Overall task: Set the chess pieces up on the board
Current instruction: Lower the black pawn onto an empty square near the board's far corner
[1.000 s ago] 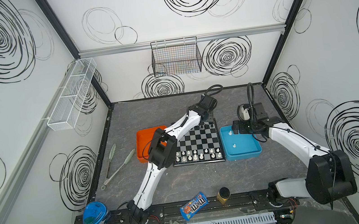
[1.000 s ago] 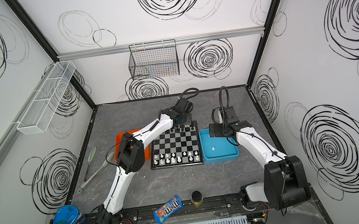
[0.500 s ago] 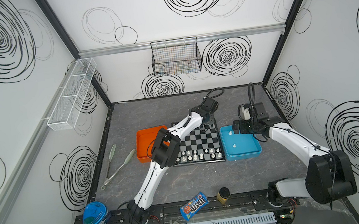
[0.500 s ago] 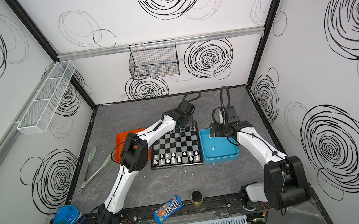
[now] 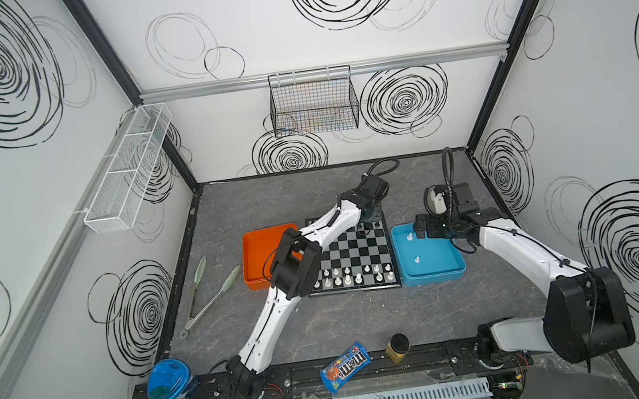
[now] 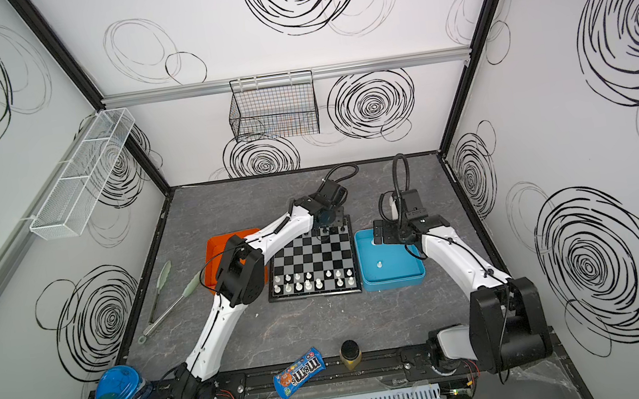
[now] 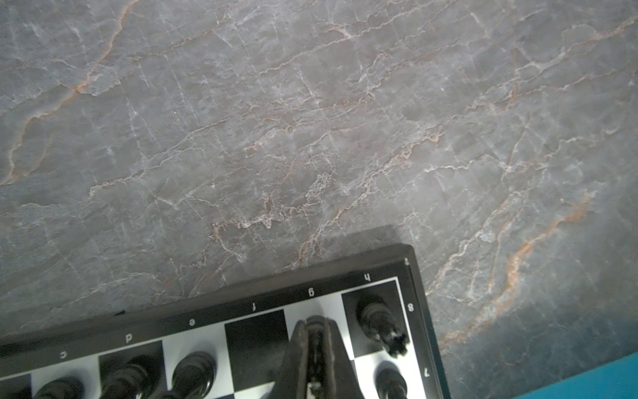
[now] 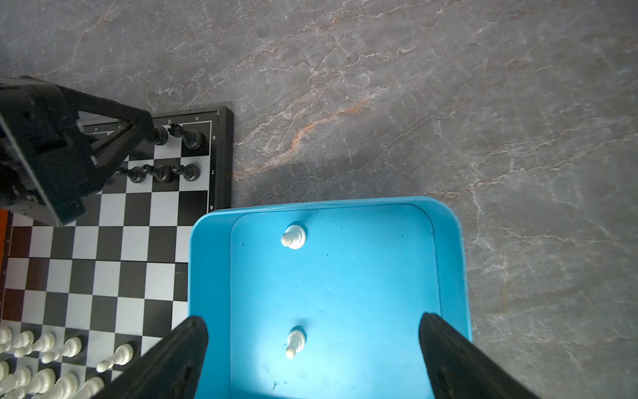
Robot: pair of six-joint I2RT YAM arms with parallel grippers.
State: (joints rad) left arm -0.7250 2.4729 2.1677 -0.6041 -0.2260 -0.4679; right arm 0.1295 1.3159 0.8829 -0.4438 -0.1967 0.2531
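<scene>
In both top views the board (image 5: 351, 248) (image 6: 311, 258) lies on the grey table with clutter around it. Tongs (image 5: 204, 291) lie well off its left side, and a candy bag (image 5: 345, 367) and a jar (image 5: 398, 348) are well in front of it. A bowl (image 5: 168, 382) sits beyond its front-left corner, and a wire basket (image 5: 313, 105) hangs on the wall behind it. My left arm (image 5: 268, 329) crosses the board's left edge, hiding that side and part of the orange tray (image 5: 257, 250) just beside it. White pieces (image 5: 347, 280) stand in the board's two near rows. Black pieces (image 5: 376, 224) show at its far right corner, where the left gripper (image 5: 367, 219) reaches down. The blue tray (image 5: 432, 269) sits just beside the board's right edge with two white pawns (image 5: 417, 258) in it, and the right gripper (image 5: 422, 232) hangs above it.

In the left wrist view the left gripper (image 7: 315, 331) is pinched tight on a black piece (image 7: 315, 319) standing on g8, in the board's far row. A rook (image 7: 378, 324) stands on h8 beside it. More black men toward the c file are too blurred to name.

In the right wrist view I see the right gripper (image 8: 312, 321) spread wide and empty above the blue tray (image 8: 210, 276). Both pawns (image 8: 293, 236) stand there, well apart. The board's squares (image 8: 131, 241) are glossy black and pale grey inside a thin black frame. The left gripper (image 8: 148, 129) covers its far row up to g8.
</scene>
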